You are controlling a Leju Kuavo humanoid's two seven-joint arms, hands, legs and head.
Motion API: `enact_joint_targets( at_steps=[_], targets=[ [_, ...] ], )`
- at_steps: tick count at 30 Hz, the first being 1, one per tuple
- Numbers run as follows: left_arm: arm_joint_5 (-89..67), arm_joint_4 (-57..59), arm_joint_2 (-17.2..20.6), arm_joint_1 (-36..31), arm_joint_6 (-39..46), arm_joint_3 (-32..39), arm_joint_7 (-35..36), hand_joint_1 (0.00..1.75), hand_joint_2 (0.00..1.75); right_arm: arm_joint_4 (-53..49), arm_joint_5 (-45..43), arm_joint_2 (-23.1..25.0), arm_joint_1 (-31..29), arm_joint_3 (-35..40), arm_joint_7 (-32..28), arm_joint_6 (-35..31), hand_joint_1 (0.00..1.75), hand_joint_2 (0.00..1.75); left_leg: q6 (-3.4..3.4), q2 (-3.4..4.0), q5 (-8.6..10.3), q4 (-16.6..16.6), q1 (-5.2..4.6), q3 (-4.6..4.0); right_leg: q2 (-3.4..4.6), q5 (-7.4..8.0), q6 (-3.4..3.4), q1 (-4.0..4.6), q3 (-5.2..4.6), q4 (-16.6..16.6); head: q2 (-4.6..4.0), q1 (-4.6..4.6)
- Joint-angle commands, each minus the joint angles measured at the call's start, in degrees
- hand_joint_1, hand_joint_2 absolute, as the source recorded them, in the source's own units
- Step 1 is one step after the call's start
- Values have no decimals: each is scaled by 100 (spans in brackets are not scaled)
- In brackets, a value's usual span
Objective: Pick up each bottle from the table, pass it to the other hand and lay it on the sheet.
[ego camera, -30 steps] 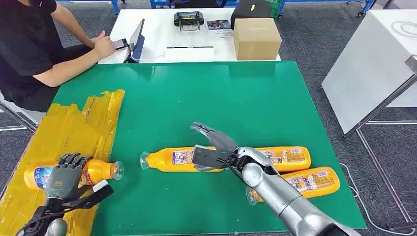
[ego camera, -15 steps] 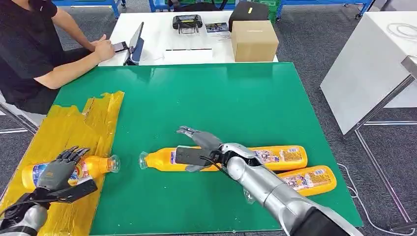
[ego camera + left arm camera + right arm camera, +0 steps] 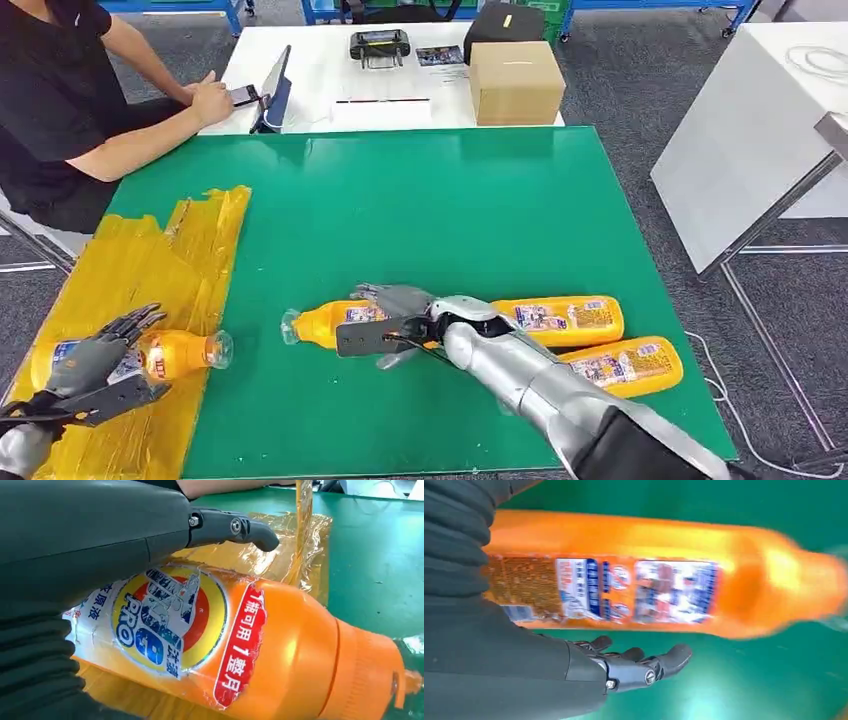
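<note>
Lying flat, four orange bottles [image 3: 560, 320], one yellow sheet [image 3: 140, 260]

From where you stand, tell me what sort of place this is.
Probably a robotics lab or test room, not a home. A green mat covers the work table, a person sits at a white desk with a laptop and a controller, and the floor is grey carpet.

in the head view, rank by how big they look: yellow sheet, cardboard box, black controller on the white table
1. yellow sheet, clearly largest, though nearest the camera
2. cardboard box
3. black controller, smallest; it is also farthest away, so its true size is less sure
</note>
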Motion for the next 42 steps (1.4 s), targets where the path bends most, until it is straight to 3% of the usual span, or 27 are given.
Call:
enact_joint_targets(
  at_steps=[1, 11, 17, 18, 19, 24, 26, 35, 39, 42],
  targets=[
    [294, -87, -428, 765, -382, 398, -111, 0, 0, 888, 469, 87, -418, 1137, 406, -71, 0, 175, 3, 33, -3, -18, 3, 18, 37, 12, -1, 3, 8, -24, 0, 0],
    [298, -101, -425, 740, -390, 405, -111, 0, 0, 887, 474, 99, -436, 1137, 406, -78, 0, 175, 0, 11, 0, -12, 2, 15, 25, 10, -4, 3, 7, -18, 0, 0],
    [1439, -848, -1250, 880, -1036, 1089, -533, 0, 0, 1485, 1560, 173, -222, 1648, 862, -138, 0, 175, 3, 9, 2, -24, 3, 27, 25, 15, -2, 4, 24, -36, 0, -2],
    [1560, -859, -1294, 813, -1013, 1054, -533, 0, 0, 1524, 1619, 144, -174, 1637, 837, -114, 51, 175, 4, 0, 3, -24, 6, 24, 16, 16, 0, 8, 26, -41, 0, -2],
    [1912, -930, -1355, 743, -1141, 1051, -533, 0, 0, 1578, 1614, 129, -118, 1557, 775, -64, 171, 175, 6, -13, 3, -22, 3, 24, 3, 11, 2, 4, 29, -38, 0, -2],
    [2171, -783, -1487, 412, -1081, 1183, -533, 0, 0, 1617, 1475, 44, 12, 1220, 704, -123, 175, 175, 6, -41, 11, -13, 8, 35, -25, 10, -2, 4, 28, -42, 0, 0],
    [2334, -680, -1596, 262, -1238, 1366, -533, 0, 0, 1602, 1442, 29, 16, 1127, 693, -74, 175, 175, 4, -45, 2, -4, 14, 22, -28, 11, -16, 10, -21, -44, 0, 4],
    [3646, -961, -2083, 211, -2754, 2129, -438, 0, 0, 1539, 1210, 127, 141, 488, 648, -338, 175, 175, 8, -20, -8, -8, 8, 61, -22, -5, -17, 4, 6, -41, 0, 2],
    [4466, -1415, -2447, 412, -3287, 2339, -70, 0, 0, 1042, 369, 312, 365, -745, -22, -1379, 175, 175, 8, -10, -13, -5, 6, 58, -13, -8, -15, 2, 29, -38, 0, 2],
    [5094, -1910, -2790, 623, -3474, 2299, 305, 0, 0, -305, 55, 296, 955, -1577, -753, -2338, 175, 175, 8, 2, -15, 2, 2, 51, -2, -8, -14, -1, 53, -28, 0, 2]
  ],
)
